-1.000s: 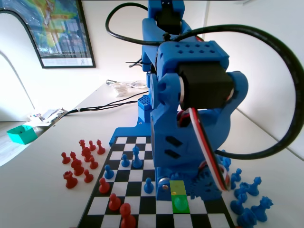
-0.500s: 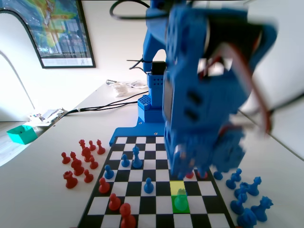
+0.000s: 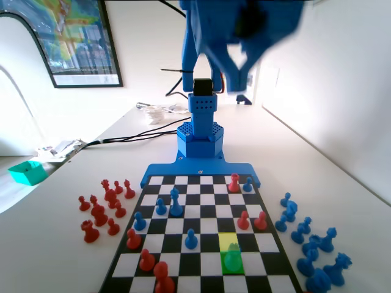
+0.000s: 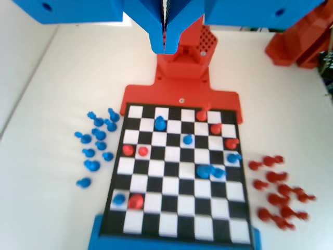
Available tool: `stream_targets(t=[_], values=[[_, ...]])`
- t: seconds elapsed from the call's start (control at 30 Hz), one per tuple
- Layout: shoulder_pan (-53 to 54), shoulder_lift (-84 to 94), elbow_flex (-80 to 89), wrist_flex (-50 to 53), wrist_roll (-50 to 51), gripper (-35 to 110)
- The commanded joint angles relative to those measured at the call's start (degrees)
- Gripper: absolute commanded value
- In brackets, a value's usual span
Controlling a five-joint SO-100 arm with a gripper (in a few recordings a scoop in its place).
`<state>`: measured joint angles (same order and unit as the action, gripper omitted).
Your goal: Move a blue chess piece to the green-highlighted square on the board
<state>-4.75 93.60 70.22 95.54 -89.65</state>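
Observation:
A chess piece (image 3: 231,259) stands on the green-highlighted square (image 3: 232,267) near the front of the board (image 3: 200,173) in the fixed view, and looks green-tinted there. A yellow square (image 3: 228,240) lies just behind it. In the wrist view the same blue piece (image 4: 160,123) stands near the board's far end. My gripper (image 3: 237,76) hangs high above the board, blurred, well clear of the piece. In the wrist view its jaws (image 4: 165,44) meet along a thin seam, shut with nothing between them.
Red and blue pieces are scattered across the board. Captured red pieces (image 3: 101,210) lie off its left side in the fixed view and blue ones (image 3: 311,250) off its right. A teal box (image 3: 27,172) and cables (image 3: 131,135) lie at the back left.
The arm has lifted from low over the green square to high above the board. The piece stays standing on the green square.

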Motion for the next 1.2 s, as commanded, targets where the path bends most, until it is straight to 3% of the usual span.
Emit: stream_targets(t=[0.0,0.6,0.87,1.17], values=[[0.79,11.07,-0.18,6.33,-1.41,1],[7.47,51.94,28.56,5.54,-11.34,1],[7.65,66.27,45.79,-0.97,-13.1,1],[7.03,72.69,53.88,-3.6,-13.18,1]])
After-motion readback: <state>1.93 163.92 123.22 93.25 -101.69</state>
